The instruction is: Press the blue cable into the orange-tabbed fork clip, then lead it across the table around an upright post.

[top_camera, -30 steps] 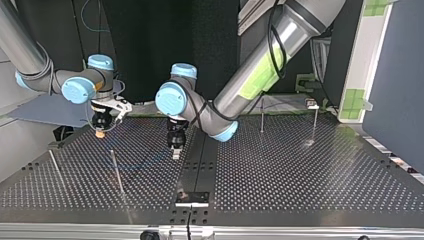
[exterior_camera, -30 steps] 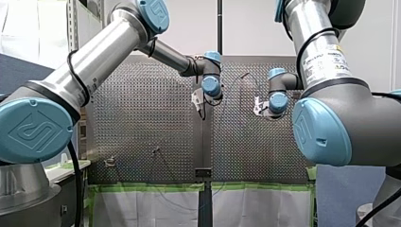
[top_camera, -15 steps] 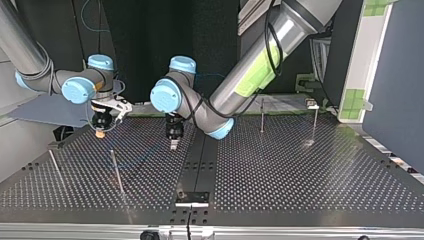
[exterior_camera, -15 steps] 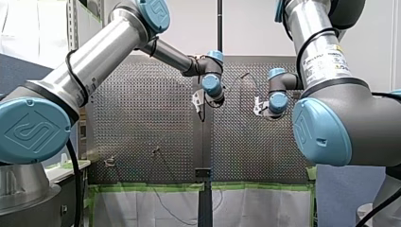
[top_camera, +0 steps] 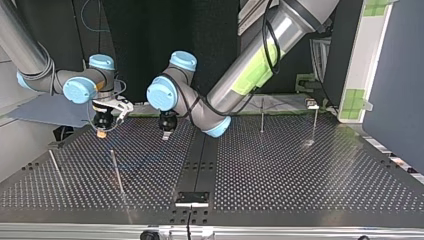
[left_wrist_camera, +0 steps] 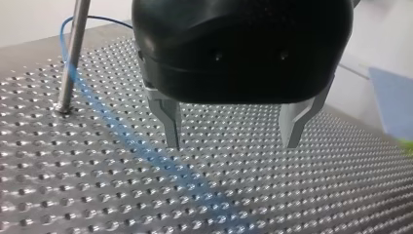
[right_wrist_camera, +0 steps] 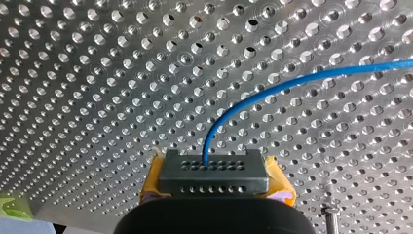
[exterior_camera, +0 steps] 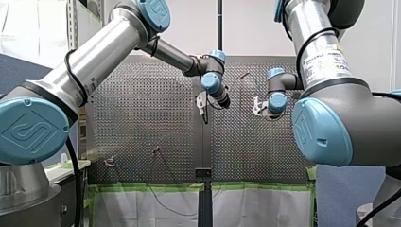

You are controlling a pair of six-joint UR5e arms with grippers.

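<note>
Two grippers, one cable, four posts counted.

My right arm's gripper [right_wrist_camera: 213, 169]: two yellow pads [right_wrist_camera: 155, 179] flank one dark grey perforated block [right_wrist_camera: 213, 181]. The jaws are pressed together, pinching the thin blue cable [right_wrist_camera: 292, 84]. The cable leaves the middle of the block, rises ahead of the jaws, then bends off to one side in a single arc over the perforated metal table [right_wrist_camera: 97, 73].

My left arm's black gripper [left_wrist_camera: 233, 145]: two metal fingers [left_wrist_camera: 170, 122] are spread wide with nothing between them. The tips are close to the table; I cannot tell whether they touch it. Here the blue cable shows as a blurred streak on the table, passing under the gripper just beside one finger. Ahead of that finger stands one thin upright metal post [left_wrist_camera: 73, 48]. The cable runs close by its base and curves behind it higher up; contact with the post cannot be told.

Top view: the right gripper sits at nine o'clock from the view's centre. The left gripper is at three o'clock from the right one, near it but apart. Four upright posts [top_camera: 262, 116] stand on the table. Two are toward eight o'clock from the left gripper and two at three o'clock, well apart from both grippers.
</note>
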